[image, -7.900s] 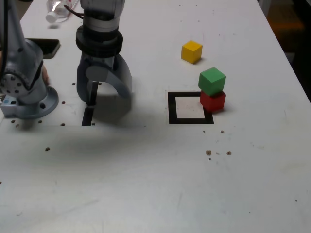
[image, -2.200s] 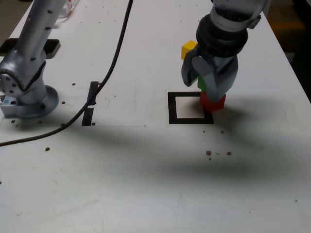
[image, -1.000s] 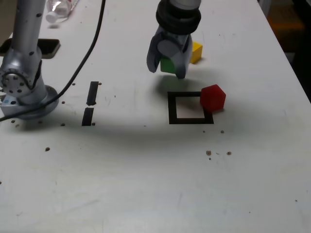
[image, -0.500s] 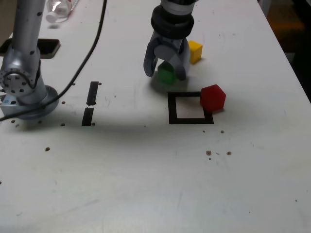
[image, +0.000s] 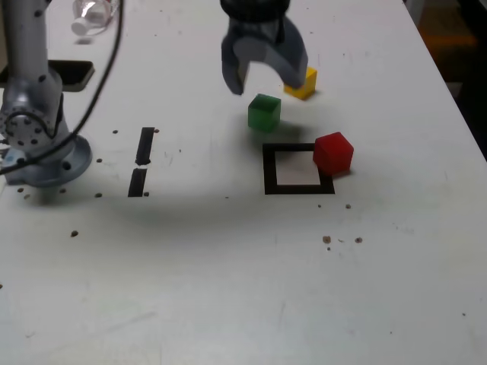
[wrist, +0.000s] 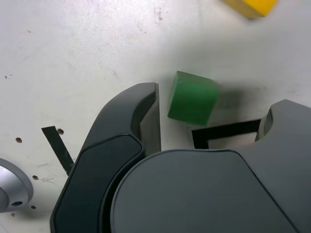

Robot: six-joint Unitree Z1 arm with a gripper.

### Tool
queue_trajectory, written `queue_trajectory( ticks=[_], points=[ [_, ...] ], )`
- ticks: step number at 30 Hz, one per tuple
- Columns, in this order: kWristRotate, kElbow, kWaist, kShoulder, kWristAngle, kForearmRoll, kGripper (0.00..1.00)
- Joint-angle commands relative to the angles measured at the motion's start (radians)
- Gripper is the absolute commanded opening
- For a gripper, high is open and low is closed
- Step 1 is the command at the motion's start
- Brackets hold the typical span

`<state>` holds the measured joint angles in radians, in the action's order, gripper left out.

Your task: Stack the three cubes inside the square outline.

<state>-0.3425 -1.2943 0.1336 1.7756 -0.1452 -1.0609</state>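
Observation:
The green cube (image: pixel 264 112) (wrist: pixel 193 97) rests on the white table just behind the square outline (image: pixel 297 169) (wrist: pixel 224 132), outside it. My gripper (image: pixel 265 74) (wrist: pixel 209 114) hangs open above the green cube and holds nothing. The red cube (image: pixel 333 153) sits on the outline's edge at the exterior view's right, partly over the tape. The yellow cube (image: pixel 303 84) (wrist: pixel 250 7) lies farther back, partly hidden by one finger in the exterior view.
Two short black tape strips (image: pixel 141 161) lie at the exterior view's left, beside the arm's base (image: pixel 42 156). A plastic bottle (image: pixel 91 15) and a dark flat object (image: pixel 70 74) sit at the back left. Small crumbs dot the table.
The gripper carried the green cube off the red cube, set it down behind the outline, opened and rose away from it. The red cube stayed put.

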Motion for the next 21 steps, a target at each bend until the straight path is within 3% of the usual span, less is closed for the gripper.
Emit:
queue_trajectory(
  ticks=[1, 13, 21],
  points=[
    [-0.001, 0.008, -0.008, -0.011, 0.007, 0.005, 0.83],
    [-0.001, 0.011, -0.033, -0.032, 0.07, 0.042, 0.83],
    [-0.012, -0.067, -0.053, -0.004, 0.142, 0.035, 0.83]
  ],
)
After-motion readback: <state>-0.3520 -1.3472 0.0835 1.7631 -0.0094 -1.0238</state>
